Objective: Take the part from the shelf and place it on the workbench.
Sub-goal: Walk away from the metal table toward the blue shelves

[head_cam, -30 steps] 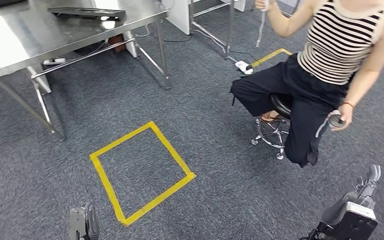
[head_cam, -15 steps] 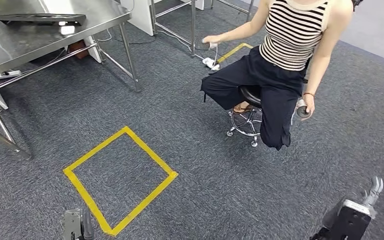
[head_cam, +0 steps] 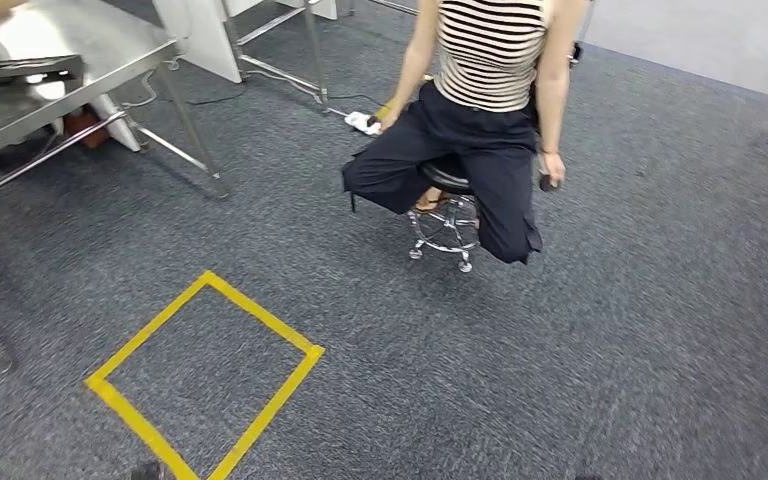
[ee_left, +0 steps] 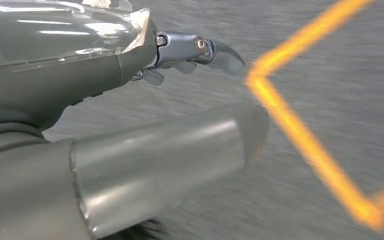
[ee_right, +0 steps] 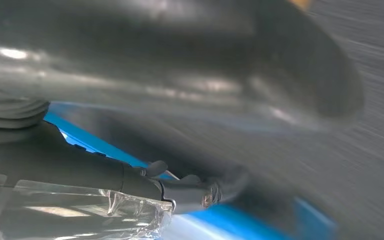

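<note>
Cannot place the part or judge its weight, stiffness or best hold; see the left hand (ee_left: 180, 47) loose and empty over the yellow tape (ee_left: 300, 130), cannot tell for the blurred right hand (ee_right: 180, 187).

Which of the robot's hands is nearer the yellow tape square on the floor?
Left. The left hand hangs just over the yellow tape square; the right hand has a blue object behind it.

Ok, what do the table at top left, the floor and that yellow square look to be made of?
The table looks like bare metal, probably stainless steel: a shiny top with glare and thin bright legs. The floor looks like short-pile grey carpet: matte and speckled, with no shine. The yellow square is likely adhesive tape: flat, narrow strips that meet at the corners.
</note>
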{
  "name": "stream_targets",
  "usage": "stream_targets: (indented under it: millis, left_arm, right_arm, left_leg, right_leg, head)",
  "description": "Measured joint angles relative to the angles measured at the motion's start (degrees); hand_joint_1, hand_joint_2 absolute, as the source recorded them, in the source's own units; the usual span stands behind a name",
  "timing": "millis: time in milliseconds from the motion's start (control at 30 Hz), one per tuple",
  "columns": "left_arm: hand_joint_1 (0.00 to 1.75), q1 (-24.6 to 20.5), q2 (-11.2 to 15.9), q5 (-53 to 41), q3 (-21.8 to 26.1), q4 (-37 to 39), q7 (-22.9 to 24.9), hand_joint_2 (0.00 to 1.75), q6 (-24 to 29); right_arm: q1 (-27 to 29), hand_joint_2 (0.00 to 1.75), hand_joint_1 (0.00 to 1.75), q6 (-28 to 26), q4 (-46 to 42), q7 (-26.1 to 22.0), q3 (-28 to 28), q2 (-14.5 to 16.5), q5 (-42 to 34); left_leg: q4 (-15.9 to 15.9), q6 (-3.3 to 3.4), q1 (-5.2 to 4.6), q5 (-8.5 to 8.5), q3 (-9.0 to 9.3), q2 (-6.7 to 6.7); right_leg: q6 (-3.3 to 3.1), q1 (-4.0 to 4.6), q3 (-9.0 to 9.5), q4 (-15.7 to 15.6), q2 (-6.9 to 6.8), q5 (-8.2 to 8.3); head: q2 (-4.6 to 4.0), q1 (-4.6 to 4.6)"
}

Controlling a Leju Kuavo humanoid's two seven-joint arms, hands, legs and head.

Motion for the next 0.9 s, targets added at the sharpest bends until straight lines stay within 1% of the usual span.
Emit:
stream_targets:
  millis: [33, 67, 100, 133, 167, 200, 233, 267, 300, 333, 367, 400, 433, 467, 500, 533, 567, 600, 633, 667, 700, 733, 767, 800, 833, 867, 900]
  left_arm:
    - [0.0, 0.87, 0.14, -0.26, 0.3, 0.61, 2.13, 0.0, 1.35]
    - [0.0, 1.66, 0.27, -0.88, 0.46, 1.17, 4.59, 0.0, 3.04]
    - [0.0, 2.27, 0.35, -1.9, 0.45, 1.67, 7.5, 0.0, 5.02]
    - [0.0, 2.69, 0.38, -3.17, 0.31, 2.11, 10.67, 0.0, 6.92]
    - [0.0, 2.95, 0.36, -4.48, 0.1, 2.48, 13.82, 0.0, 8.57]
    - [0.0, 3.07, 0.31, -5.67, -0.18, 2.81, 17.03, 0.0, 10.0]
    - [0.0, 3.13, 0.18, -6.53, -0.51, 3.09, 19.88, 0.0, 11.09]
    - [0.0, 3.17, 0.01, -7.12, -0.82, 3.31, 22.26, 0.0, 12.07]
    - [0.0, 3.21, -0.24, -7.59, -1.12, 3.47, 24.42, 0.0, 13.06]
    - [0.0, 3.25, -0.5, -7.98, -1.38, 3.57, 26.26, 0.0, 14.05]
    - [0.0, 3.29, -0.8, -8.32, -1.62, 3.64, 27.67, 0.0, 15.04]
    - [0.0, 3.33, -1.1, -8.61, -1.84, 3.67, 28.67, 0.0, 15.85]
    - [0.0, 3.39, -1.33, -8.81, -2.06, 3.7, 29.26, 0.0, 16.48]
    - [0.0, 3.49, -1.53, -8.92, -2.28, 3.72, 29.36, 0.0, 16.84]
    - [0.0, 3.61, -1.63, -8.95, -2.43, 3.74, 29.07, 0.0, 17.0]
    - [0.0, 3.77, -1.67, -8.84, -2.53, 3.75, 28.21, 0.0, 17.03]
    - [0.0, 3.91, -1.68, -8.69, -2.59, 3.76, 26.91, 0.0, 16.97]
    - [0.0, 3.99, -1.69, -8.53, -2.6, 3.77, 25.39, 0.0, 16.84]
    - [0.0, 4.02, -1.69, -8.39, -2.61, 3.78, 24.07, 0.0, 16.69]
    - [0.0, 4.0, -1.7, -8.33, -2.63, 3.78, 23.24, 0.0, 16.57]
    - [0.0, 3.96, -1.71, -8.3, -2.64, 3.78, 22.8, 0.0, 16.48]
    - [0.0, 3.93, -1.71, -8.27, -2.65, 3.78, 22.62, 0.0, 16.46]
    - [0.0, 3.92, -1.69, -8.25, -2.66, 3.78, 22.42, 0.0, 16.44]
    - [0.0, 3.89, -1.67, -8.19, -2.66, 3.78, 21.95, 0.0, 16.42]
    - [0.0, 3.85, -1.66, -8.32, -2.67, 3.78, 21.24, 0.0, 16.5]
    - [0.0, 3.77, -1.62, -8.9, -2.71, 3.78, 20.54, 0.0, 16.83]
    - [0.0, 3.69, -1.51, -10.65, -2.83, 3.76, 20.28, 0.0, 17.54]
  right_arm:
    - [-0.03, 0.0, 0.0, 1.47, 2.09, 2.95, -1.0, 0.21, -0.59]
    - [-0.02, 0.0, 0.0, 2.49, 3.83, 5.84, -1.87, 0.51, -0.96]
    - [0.01, 0.0, 0.0, 3.08, 5.35, 8.79, -2.7, 0.83, -1.18]
    - [0.04, 0.0, 0.0, 3.22, 6.65, 11.32, -3.48, 1.19, -1.31]
    - [0.02, 0.0, 0.0, 2.94, 7.72, 13.25, -4.19, 1.6, -1.48]
    - [-0.08, 0.0, 0.0, 2.36, 8.58, 14.72, -4.85, 2.03, -1.7]
    - [-0.26, 0.0, 0.0, 1.45, 9.25, 15.68, -5.48, 2.48, -1.9]
    - [-0.47, 0.0, 0.0, 0.3, 9.76, 16.21, -6.02, 2.9, -2.02]
    - [-0.64, 0.0, 0.0, -1.17, 10.2, 16.32, -6.52, 3.24, -2.08]
    - [-0.75, 0.0, 0.0, -2.73, 10.58, 15.99, -7.04, 3.54, -2.25]
    - [-0.79, 0.0, 0.0, -3.99, 10.9, 15.3, -7.61, 3.74, -2.61]
    - [-0.8, 0.0, 0.0, -4.91, 11.15, 14.47, -8.24, 3.86, -3.09]
    - [-0.87, 0.0, 0.0, -5.35, 11.33, 13.75, -8.86, 3.97, -3.59]
    - [-0.99, 0.0, 0.0, -5.46, 11.46, 13.11, -9.42, 3.99, -3.99]
    - [-1.15, 0.0, 0.0, -5.52, 11.55, 12.44, -9.9, 4.01, -4.15]
    - [-1.27, 0.0, 0.0, -5.6, 11.61, 11.58, -10.29, 4.01, -3.97]
    - [-1.3, 0.0, 0.0, -5.68, 11.65, 10.63, -10.63, 4.0, -3.55]
    - [-1.25, 0.0, 0.0, -5.72, 11.68, 9.74, -10.89, 3.99, -2.99]
    - [-1.18, 0.0, 0.0, -5.75, 11.68, 9.08, -11.12, 3.97, -2.43]
    - [-1.12, 0.0, 0.0, -5.75, 11.68, 8.73, -11.31, 3.94, -2.07]
    - [-1.14, 0.0, 0.0, -5.75, 11.68, 8.56, -11.46, 3.9, -1.87]
    - [-1.23, 0.0, 0.0, -5.75, 11.68, 8.49, -11.57, 3.86, -1.76]
    - [-1.31, 0.0, 0.0, -5.75, 11.68, 8.39, -11.62, 3.84, -1.59]
    - [-1.31, 0.0, 0.0, -5.76, 11.68, 8.22, -11.65, 3.81, -1.1]
    - [-1.2, 0.0, 0.0, -5.76, 11.65, 8.1, -11.73, 3.76, -0.07]
    - [-1.03, 0.0, 0.0, -5.77, 11.58, 8.21, -11.81, 3.7, 1.67]
    - [-0.85, 0.0, 0.0, -5.79, 11.46, 8.63, -11.88, 3.66, 4.29]
  left_leg:
    - [3.85, -0.07, 0.03, -1.98, -1.72, -0.9]
    - [6.71, -0.07, 0.03, -3.0, -3.11, -1.3]
    - [7.79, 0.01, 0.02, -2.88, -3.72, -1.51]
    - [6.51, 0.18, 0.02, -1.58, -3.17, -1.7]
    - [3.3, 0.42, 0.02, 0.44, -1.6, -2.16]
    - [-0.86, 0.71, 0.05, 2.36, 0.52, -3.46]
    - [-4.42, 0.98, -0.01, 3.78, 2.36, -4.58]
    - [-6.7, 1.19, -0.11, 4.49, 3.55, -5.44]
    - [-7.69, 1.4, -0.27, 4.63, 4.04, -5.88]
    - [-7.72, 1.65, -0.48, 4.68, 4.05, -5.3]
    - [-7.96, 2.05, -0.47, 4.94, 4.09, -4.66]
    - [-8.26, 2.48, -0.44, 5.24, 4.15, -4.04]
    - [-8.57, 2.93, -0.37, 5.58, 4.17, -3.35]
    - [-8.83, 3.27, -0.29, 5.91, 4.11, -2.6]
    - [-8.87, 3.43, -0.38, 6.02, 3.96, -1.81]
    - [-8.85, 3.55, -0.47, 6.09, 3.74, -0.94]
    - [-8.83, 3.55, -0.53, 6.12, 3.55, -0.03]
    - [-8.8, 3.53, -0.57, 6.15, 3.38, 0.82]
    - [-8.77, 3.49, -0.58, 6.17, 3.28, 1.59]
    - [-8.72, 3.4, -0.57, 6.17, 3.24, 2.29]
    - [-8.56, 3.25, -0.59, 6.12, 3.27, 2.92]
    - [-8.34, 2.96, -0.71, 5.97, 3.27, 3.54]
    - [-8.11, 2.61, -0.81, 5.81, 3.33, 4.06]
    - [-7.93, 2.21, -0.86, 5.66, 3.45, 4.53]
    - [-7.9, 1.82, -0.85, 5.6, 3.58, 4.98]
    - [-7.92, 1.46, -0.7, 5.6, 3.74, 5.39]
    - [-7.71, 1.04, -0.5, 5.35, 3.75, 5.1]
  right_leg:
    - [-0.19, 0.11, -0.18, 0.05, 0.7, 0.13]
    - [-0.29, 0.22, -0.35, 0.1, 1.45, 0.2]
    - [-0.33, 0.31, -0.49, 0.18, 2.21, 0.23]
    - [-0.35, 0.38, -0.59, 0.27, 2.94, 0.26]
    - [-0.33, 0.41, -0.63, 0.37, 3.62, 0.27]
    - [-0.27, 0.4, -0.65, 0.46, 4.25, 0.3]
    - [-0.15, 0.51, -0.67, 0.53, 4.81, 0.35]
    - [0.04, 0.58, -0.77, 0.57, 5.3, 0.43]
    - [0.31, 0.59, -0.89, 0.56, 5.75, 0.52]
    - [0.67, 0.59, -1.12, 0.46, 6.24, 0.66]
    - [0.99, 0.45, -1.34, 0.47, 6.49, 0.78]
    - [1.17, 0.39, -1.71, 0.87, 5.92, 0.59]
    - [1.15, 0.41, -2.46, 2.12, 4.85, -0.17]
    - [0.93, 0.44, -3.66, 4.64, 3.43, -1.61]
    - [0.68, 0.48, -5.37, 8.24, 2.06, -3.58]
    - [0.55, 0.46, -7.22, 12.35, 1.35, -5.59]
    - [0.65, 0.39, -8.61, 15.78, 1.0, -7.04]
    - [0.95, 0.32, -9.04, 17.46, 0.8, -7.67]
    - [1.42, 0.24, -8.22, 16.78, 0.56, -7.4]
    - [1.95, 0.16, -6.16, 13.77, 0.1, -6.44]
    - [2.38, 0.12, -3.25, 9.23, -0.95, -5.2]
    - [2.52, 0.14, -0.78, 5.14, -2.18, -4.07]
    - [2.36, 0.23, 0.97, 2.17, -3.07, -3.27]
    - [1.98, 0.37, 1.79, 0.65, -3.56, -2.85]
    - [1.5, 0.56, 1.71, 0.52, -3.34, -2.7]
    - [1.03, 0.68, 1.64, 0.41, -2.73, -2.56]
    - [0.61, 0.64, 1.67, 0.28, -2.22, -2.37]
  head:
    - [0.0, -0.1]
    - [0.0, -0.15]
    - [0.0, -0.21]
    - [0.0, -0.25]
    - [0.0, -0.27]
    - [0.0, -0.32]
    - [0.0, -0.33]
    - [0.0, -0.33]
    - [0.0, -0.31]
    - [0.0, -0.3]
    - [0.0, -0.28]
    - [0.0, -0.25]
    - [0.0, -0.15]
    - [0.0, 0.09]
    - [0.0, 0.32]
    - [0.0, 0.53]
    - [0.0, 0.66]
    - [0.0, 0.67]
    - [0.0, 0.71]
    - [0.0, 0.74]
    - [0.0, 0.79]
    - [0.0, 0.82]
    - [0.0, 0.76]
    - [0.0, 0.68]
    - [0.0, 0.57]
    - [0.0, 0.53]
    - [0.0, 0.53]
